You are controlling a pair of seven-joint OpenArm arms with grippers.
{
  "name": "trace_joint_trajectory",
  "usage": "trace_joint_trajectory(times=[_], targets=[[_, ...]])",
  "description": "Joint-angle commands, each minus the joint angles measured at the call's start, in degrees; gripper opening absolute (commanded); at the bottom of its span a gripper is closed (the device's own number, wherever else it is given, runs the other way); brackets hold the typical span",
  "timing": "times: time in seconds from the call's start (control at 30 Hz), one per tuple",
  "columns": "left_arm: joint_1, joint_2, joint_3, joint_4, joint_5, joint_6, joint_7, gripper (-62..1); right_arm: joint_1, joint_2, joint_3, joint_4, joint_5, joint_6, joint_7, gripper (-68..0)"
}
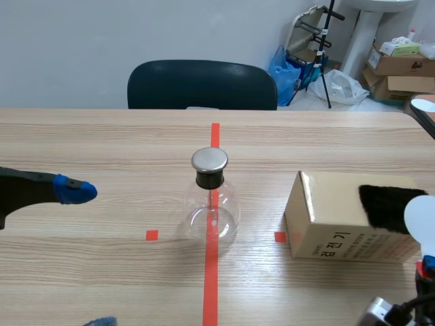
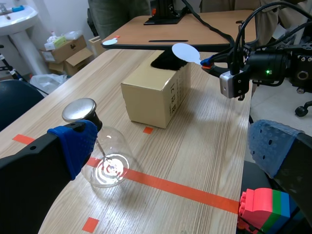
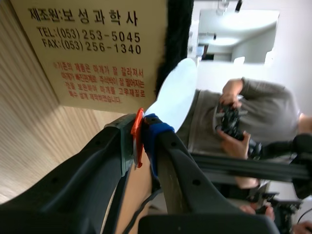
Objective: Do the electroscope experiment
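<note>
Electroscope (image 1: pixel 213 200) upright at table centre, on the red tape line (image 1: pixel 211 285). Clear round glass flask, black neck, flat silver cap (image 1: pixel 209 160), thin rod hanging inside. Foil leaves too small to make out. Left gripper (image 2: pixel 173 146) wide open, blue pads (image 2: pixel 75 144) spread, off to the side of the flask, not touching. Right gripper (image 3: pixel 141 134) clamped on the red stem of a white paddle (image 3: pixel 175 95). Disc up against the black fur (image 1: pixel 387 198) on top of the box (image 1: pixel 333 224), possibly touching.

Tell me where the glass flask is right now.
In the scene view the glass flask stands mid-table on the long red tape line, just left of the cardboard box.
</note>
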State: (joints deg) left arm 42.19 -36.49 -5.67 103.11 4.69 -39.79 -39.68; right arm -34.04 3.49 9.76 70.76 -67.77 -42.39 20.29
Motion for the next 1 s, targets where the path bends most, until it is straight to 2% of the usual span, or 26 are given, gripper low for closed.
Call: trace_joint_trajectory(times=[0.0,0.03,0.07,0.2,0.23,0.3,0.33,0.37,0.4,0.5,0.53,0.57,0.67,0.73,0.83,0.9,0.97], targets=[[-0.02,0.26,-0.15,0.2,-0.79,-0.09,-0.81,1.4,-0.17,0.61,-0.31,0.52,-0.61,-2.05,6.43,-66.5],[-0.02,0.26,-0.15,0.2,-0.79,-0.09,-0.79,1.4,-0.07,0.61,-0.52,0.52,-0.61,-1.68,9.07,-66.5],[-0.02,0.26,-0.15,0.2,-0.79,-0.09,-0.79,1.4,-0.07,0.46,-0.7,0.55,-0.55,-1.88,9.4,-66.5],[-0.02,0.26,-0.15,0.2,-0.79,-0.09,-0.76,1.4,-0.24,0.33,-0.72,0.52,0.2,-2.14,-3.5,-66.5],[-0.02,0.26,-0.15,0.2,-0.79,-0.09,-0.79,1.4,-0.24,0.33,-0.72,0.52,-0.15,-1.16,-3.1,-66.5],[-0.02,0.26,-0.15,0.2,-0.79,-0.09,-0.81,1.4,-0.17,0.26,-0.74,0.52,-1.25,0.24,3.52,-66.5],[-0.02,0.26,-0.15,0.2,-0.79,-0.09,-0.81,1.4,-0.09,0.13,-0.74,0.52,-1.22,0.24,6.99,-66.5],[-0.02,0.26,-0.15,0.2,-0.79,-0.09,-0.79,1.4,-0.09,-0.07,-0.74,0.55,-1.14,0.07,7.69,-66.5],[-0.02,0.26,-0.15,0.2,-0.79,-0.09,-0.79,1.4,-0.09,-0.2,-0.72,0.55,-0.92,-0.48,5.77,-66.5],[-0.02,0.26,-0.15,0.2,-0.79,-0.09,-0.79,1.4,-0.24,-0.15,-0.63,0.55,-0.87,-0.66,-4.17,-66.5],[-0.02,0.26,-0.15,0.2,-0.79,-0.09,-0.79,1.4,-0.24,-0.15,-0.39,0.55,-1.22,-0.63,-4.48,-66.5],[-0.02,0.26,-0.15,0.2,-0.79,-0.09,-0.79,1.4,-0.22,-0.15,-0.15,0.55,-1.75,-0.63,-2.84,-66.5],[-0.02,0.26,-0.15,0.2,-0.79,-0.09,-0.79,1.4,-0.07,-0.31,-0.2,0.55,-2.27,-0.63,6.51,-66.5],[-0.02,0.26,-0.15,0.2,-0.79,-0.09,-0.79,1.4,-0.09,-0.35,-0.17,0.55,-2.1,-0.79,5.01,-66.5],[-0.02,0.26,-0.15,0.2,-0.79,-0.09,-0.79,1.4,-0.09,-0.31,0.04,0.55,-2.12,-0.83,-3.37,-66.5],[-0.02,0.26,-0.15,0.2,-0.79,-0.09,-0.79,1.4,-0.07,-0.26,0.02,0.55,-2.25,-0.83,-1.95,-66.5],[-0.02,0.26,-0.15,0.2,-0.79,-0.09,-0.79,1.4,-0.04,-0.31,-0.15,0.55,-2.4,-0.83,3.72,-66.5]])
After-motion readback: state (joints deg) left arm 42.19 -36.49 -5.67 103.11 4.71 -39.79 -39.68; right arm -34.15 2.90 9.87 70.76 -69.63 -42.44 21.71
